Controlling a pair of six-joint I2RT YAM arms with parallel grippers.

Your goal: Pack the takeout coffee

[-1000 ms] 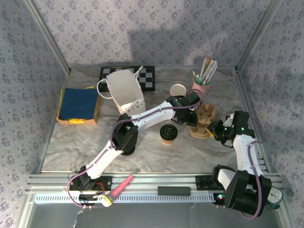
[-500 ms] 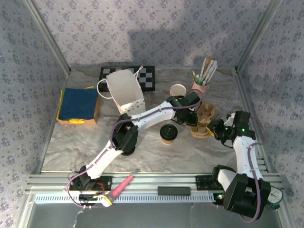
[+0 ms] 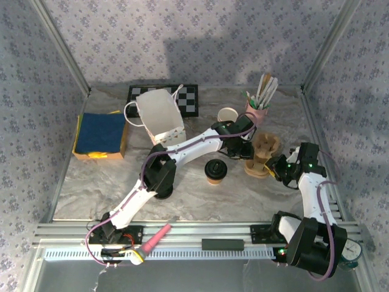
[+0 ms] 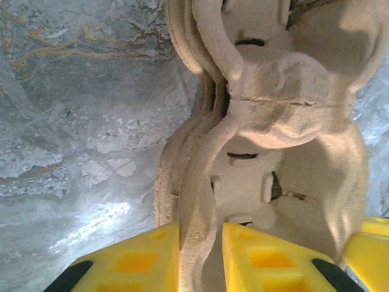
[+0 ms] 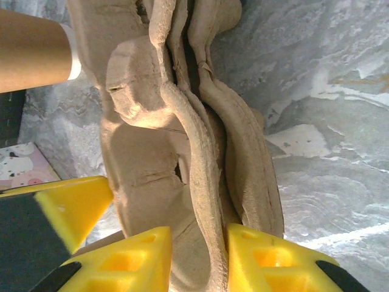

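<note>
The takeout coffee (image 3: pixel 215 172) is a small tan paper cup with a black lid on it, standing mid-table, left of both grippers and untouched. A stack of moulded pulp cup carriers (image 3: pixel 262 153) sits to its right. My left gripper (image 3: pixel 248 148) reaches it from the left, and its yellow fingers (image 4: pixel 200 234) are part open around the top carrier's (image 4: pixel 267 121) rim. My right gripper (image 3: pixel 275 165) comes from the right. Its fingers (image 5: pixel 199 240) straddle a carrier (image 5: pixel 152 152) rim that lies against one finger.
A white paper bag (image 3: pixel 159 115) stands open at the back left. An open tan cup (image 3: pixel 228 114) and a pink holder of sticks (image 3: pixel 259 103) stand behind the carriers. A blue cloth on a box (image 3: pixel 101 135) lies far left, and a checkerboard (image 3: pixel 189 97) at the back.
The top of the carrier stack has shifted slightly up and to the right between the two grippers. Both arms have barely moved, and the lidded cup has stayed put.
</note>
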